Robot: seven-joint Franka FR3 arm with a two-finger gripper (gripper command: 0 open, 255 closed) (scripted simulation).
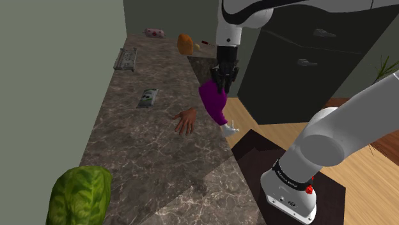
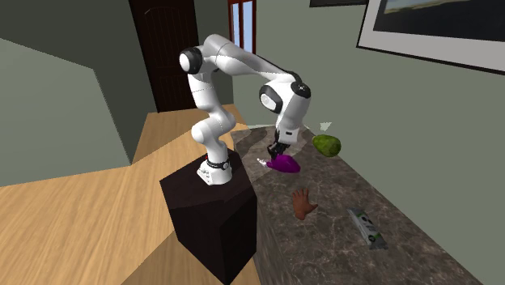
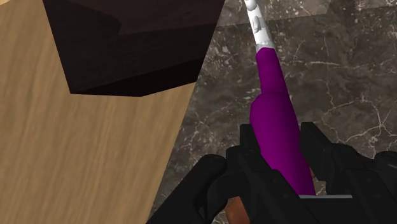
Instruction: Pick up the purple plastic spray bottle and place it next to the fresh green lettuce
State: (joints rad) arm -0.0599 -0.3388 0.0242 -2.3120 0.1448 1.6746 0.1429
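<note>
Black gripper clasps purple spray bottle near marbled counter edge.

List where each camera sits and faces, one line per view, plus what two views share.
Shoulder view: beside the stand, looking down along the stone counter; white arm and hand show.
Second exterior view: beyond the counter's other end, facing back at the whole arm on its stand.
Wrist view: on the hand, looking along its fingers at counter and floor.
Shared: all three show the purple spray bottle clasped in the hand.
</note>
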